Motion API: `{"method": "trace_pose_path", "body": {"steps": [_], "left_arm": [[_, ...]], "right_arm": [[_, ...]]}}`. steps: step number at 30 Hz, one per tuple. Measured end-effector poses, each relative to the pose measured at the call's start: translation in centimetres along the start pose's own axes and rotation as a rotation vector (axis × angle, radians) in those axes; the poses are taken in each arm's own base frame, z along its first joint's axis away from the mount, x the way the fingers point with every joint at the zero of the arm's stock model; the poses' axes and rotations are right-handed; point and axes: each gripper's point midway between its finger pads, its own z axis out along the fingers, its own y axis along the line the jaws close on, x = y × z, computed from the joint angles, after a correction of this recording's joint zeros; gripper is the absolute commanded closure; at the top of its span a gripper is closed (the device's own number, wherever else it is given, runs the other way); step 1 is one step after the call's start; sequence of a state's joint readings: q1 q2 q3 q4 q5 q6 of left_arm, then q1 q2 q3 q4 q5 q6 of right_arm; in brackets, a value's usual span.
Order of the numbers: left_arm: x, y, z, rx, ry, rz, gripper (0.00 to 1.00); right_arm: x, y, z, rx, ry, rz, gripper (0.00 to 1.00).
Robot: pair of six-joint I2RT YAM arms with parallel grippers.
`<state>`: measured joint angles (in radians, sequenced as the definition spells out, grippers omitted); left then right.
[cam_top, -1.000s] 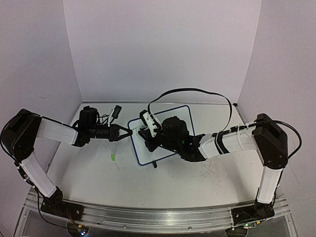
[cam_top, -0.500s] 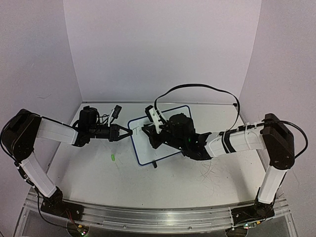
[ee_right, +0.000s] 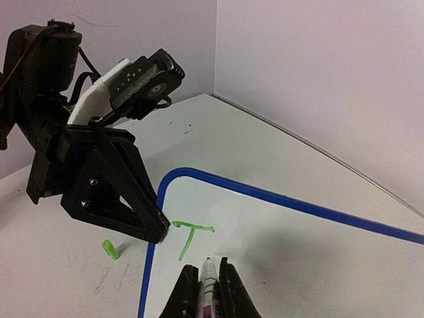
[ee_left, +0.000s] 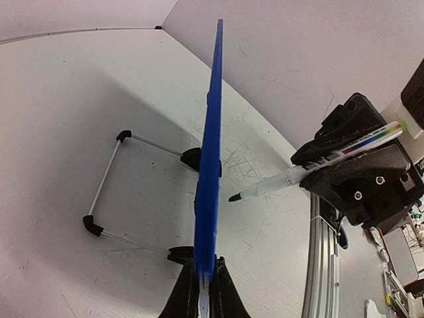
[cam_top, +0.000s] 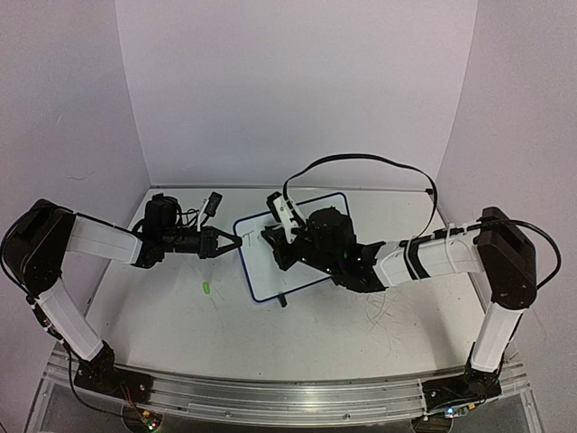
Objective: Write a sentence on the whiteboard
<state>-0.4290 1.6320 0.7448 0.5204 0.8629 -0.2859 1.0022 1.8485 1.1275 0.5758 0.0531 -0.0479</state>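
— Top view?
— The right pincer (cam_top: 270, 239) is over the whiteboard (cam_top: 261, 275), which is propped on the counter (cam_top: 180, 316). The left pincer (cam_top: 236, 244) clamps its edge.
— Left wrist?
— The right pincer is clamped on a marker (ee_left: 311, 165), tip just off the board.
— Right wrist?
— The sentence (ee_right: 189, 237) is only a green T, barely begun.

There was one whiteboard (cam_top: 263, 272), one green marker (ee_left: 275, 183), one loose green cap (cam_top: 206, 289), one green letter (ee_right: 190, 235) on the board (a T), and two grippers: the left gripper (ee_left: 203, 295) and the right gripper (ee_right: 207, 281).
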Motion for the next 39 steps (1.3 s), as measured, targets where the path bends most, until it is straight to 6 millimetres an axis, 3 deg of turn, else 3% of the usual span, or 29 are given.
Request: {"method": "trace_pose_path", "body": {"steps": [39], "left_arm": [[-0.01, -0.01, -0.01, 0.000, 0.000, 0.001, 1.00]], "right_arm": [[0.18, -0.20, 0.88, 0.013, -0.001, 0.001, 1.00]]}}
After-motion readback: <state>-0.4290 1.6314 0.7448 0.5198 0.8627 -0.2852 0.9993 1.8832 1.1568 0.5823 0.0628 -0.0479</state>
